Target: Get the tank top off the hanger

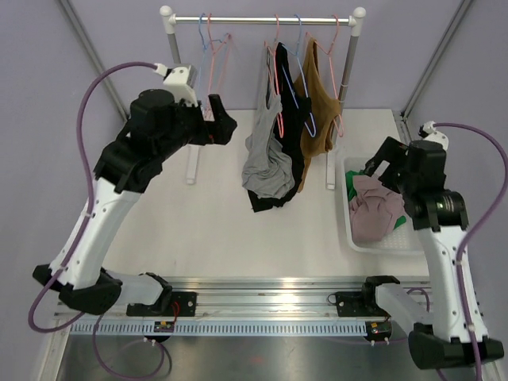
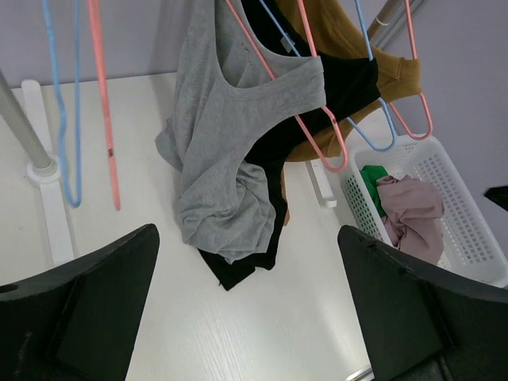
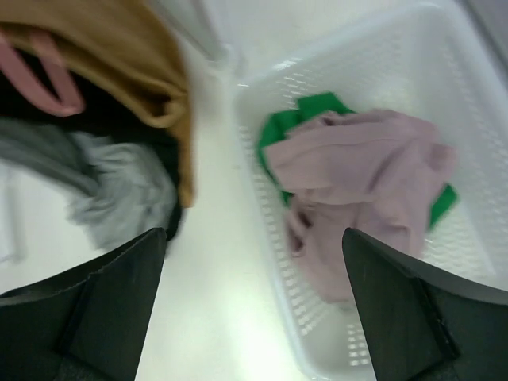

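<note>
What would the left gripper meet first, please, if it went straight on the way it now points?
Most likely the grey top hanging from the rail. The open left gripper faces it with nothing visible in between, though depth is hard to judge.

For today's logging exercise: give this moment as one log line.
left pincer open; right pincer open above basket; pink garment in basket; grey top hanging

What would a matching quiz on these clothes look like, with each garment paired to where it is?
1 grey tank top
2 black tank top
3 pink garment
4 green garment

A on top in the basket
B hanging between two tops
C leftmost hung top
D beneath another garment in the basket

Pairs: 1-C, 2-B, 3-A, 4-D
</note>
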{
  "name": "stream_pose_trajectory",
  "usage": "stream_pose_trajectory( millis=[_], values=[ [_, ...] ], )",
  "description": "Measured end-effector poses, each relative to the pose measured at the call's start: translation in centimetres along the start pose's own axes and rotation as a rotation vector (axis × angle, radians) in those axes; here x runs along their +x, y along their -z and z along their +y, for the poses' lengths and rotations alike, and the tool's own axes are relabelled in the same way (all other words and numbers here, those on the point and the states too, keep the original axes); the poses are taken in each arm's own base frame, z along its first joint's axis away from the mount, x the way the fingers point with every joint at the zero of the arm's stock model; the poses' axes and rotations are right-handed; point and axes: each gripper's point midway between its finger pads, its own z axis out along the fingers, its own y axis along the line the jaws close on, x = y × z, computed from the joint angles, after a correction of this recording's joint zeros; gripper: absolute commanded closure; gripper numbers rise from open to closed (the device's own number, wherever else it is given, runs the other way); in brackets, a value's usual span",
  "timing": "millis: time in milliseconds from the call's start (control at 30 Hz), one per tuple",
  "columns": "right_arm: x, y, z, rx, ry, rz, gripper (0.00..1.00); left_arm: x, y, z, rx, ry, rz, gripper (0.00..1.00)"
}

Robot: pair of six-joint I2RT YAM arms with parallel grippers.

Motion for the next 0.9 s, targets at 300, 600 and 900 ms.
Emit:
stream_pose_trajectory(
  millis=[300,600,900],
  values=[
    [0.7,8.2,4.8,-0.466,-0.090,-0.125,0.02,-1.1,-9.8,-3.4,-0.007,-0.042,0.007,0.01],
    [5.7,7.5,6.4,-0.592,-0.096,0.073,0.04,-1.9,-17.8,-5.0,-0.087,-0.088,-0.108,0.01],
    [6.5,10.0,6.4,-0.669,-0.082,0.054,0.06,-1.6,-24.8,-3.7,-0.210,-0.136,-0.190,0.42]
  ],
)
